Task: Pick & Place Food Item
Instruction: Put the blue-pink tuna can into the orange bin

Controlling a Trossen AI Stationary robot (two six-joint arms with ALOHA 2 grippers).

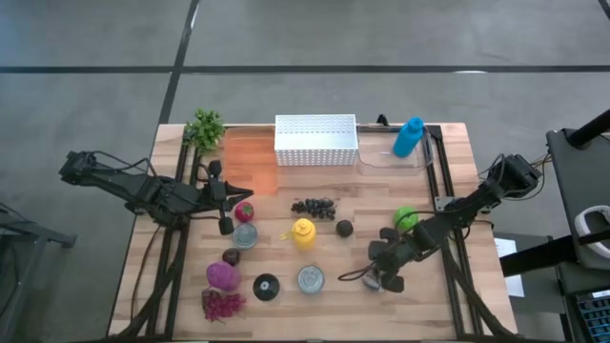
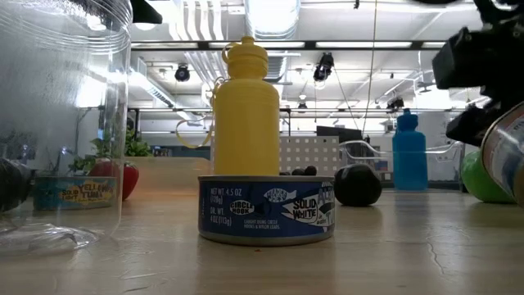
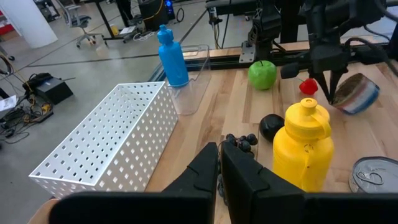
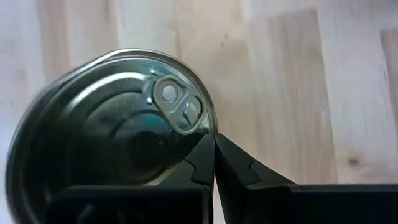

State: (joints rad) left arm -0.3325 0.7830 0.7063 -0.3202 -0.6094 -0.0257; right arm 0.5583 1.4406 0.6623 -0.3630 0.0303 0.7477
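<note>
A silver tin can [image 4: 118, 130] with a pull-tab lid is in my right gripper [image 4: 214, 146], which is shut on it near the table's right front [image 1: 389, 272]. The left wrist view shows the can [image 3: 356, 93] tilted below the downward-pointing right gripper [image 3: 331, 87]. It also shows at the low view's right edge [image 2: 506, 156]. My left gripper [image 1: 243, 194] hovers shut at the table's left, next to a strawberry [image 1: 245, 211]; its fingers [image 3: 219, 165] are together and touch nothing. My right gripper pinches the can's lid rim [image 4: 208, 127] right beside the pull tab, between its two fingertips. The fingers come from above, pointing down. The can hangs tilted below them, lid facing up toward the wrist; whether its lower edge touches the table I cannot tell.
A second tuna can [image 1: 311, 279], a yellow bottle [image 1: 303, 233], a dark round fruit [image 1: 344, 227], grapes [image 1: 315, 206] and a green apple [image 1: 405, 217] lie nearby. At the far edge stand a white perforated basket [image 1: 315, 140] and a clear tray with a blue bottle [image 1: 408, 137].
</note>
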